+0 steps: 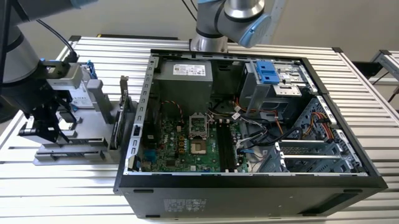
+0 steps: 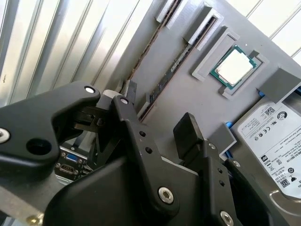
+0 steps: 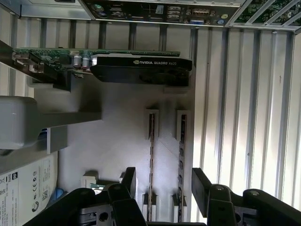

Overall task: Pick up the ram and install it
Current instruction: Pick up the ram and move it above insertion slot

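Exterior view: a ribbed silver metal worktop (image 1: 367,93) carries an open black computer case (image 1: 249,191). At the exterior view's left the black gripper (image 1: 46,130) hangs over a grey plastic parts tray (image 1: 68,156).

First wrist view: its fingers (image 3: 200,183) stand apart above the ram (image 3: 182,150), a thin dark blue-green stick on edge in a tray slot.

Second wrist view: the ram (image 2: 171,70) stands near a square silver processor (image 2: 234,66).

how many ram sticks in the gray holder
2. One ram stick and a second ram stick stand on edge in neighbouring slots of the gray holder, near the gripper. None seems hidden.
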